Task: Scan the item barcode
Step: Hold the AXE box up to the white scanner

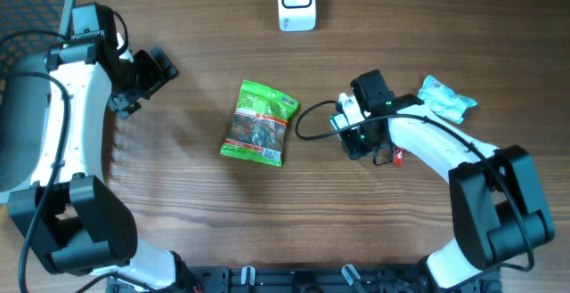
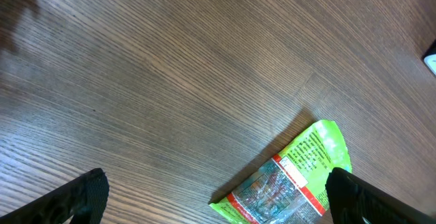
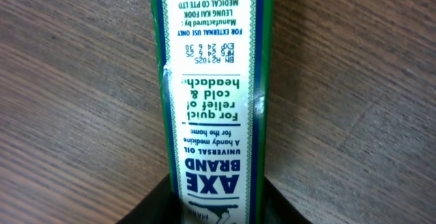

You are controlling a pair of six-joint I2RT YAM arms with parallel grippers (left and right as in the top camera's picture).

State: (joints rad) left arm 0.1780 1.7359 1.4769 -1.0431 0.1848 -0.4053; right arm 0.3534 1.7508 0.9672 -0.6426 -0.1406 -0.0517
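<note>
1. Two arms are reaching over the wooden counter: one from the left edge, one from the lower right.
2. The right hand is pinching an Axe Brand Universal Oil box. In the right wrist view its dark fingers are pressing against both long sides of the box's near end.
3. The box is running straight out from the hand, with its printed white and green face turned to the wrist camera. No barcode is showing on that face.
4. The box is sitting right of the counter's middle, well apart from the white barcode scanner, which is standing at the far edge.
5. The left hand is hanging spread wide over bare wood, holding nothing, with its fingers showing at the bottom corners of the left wrist view.
6. A green snack packet is lying flat at the middle, between the two hands and touching neither.
7. A pale blue wrapped packet is lying just beyond the right arm.
</note>
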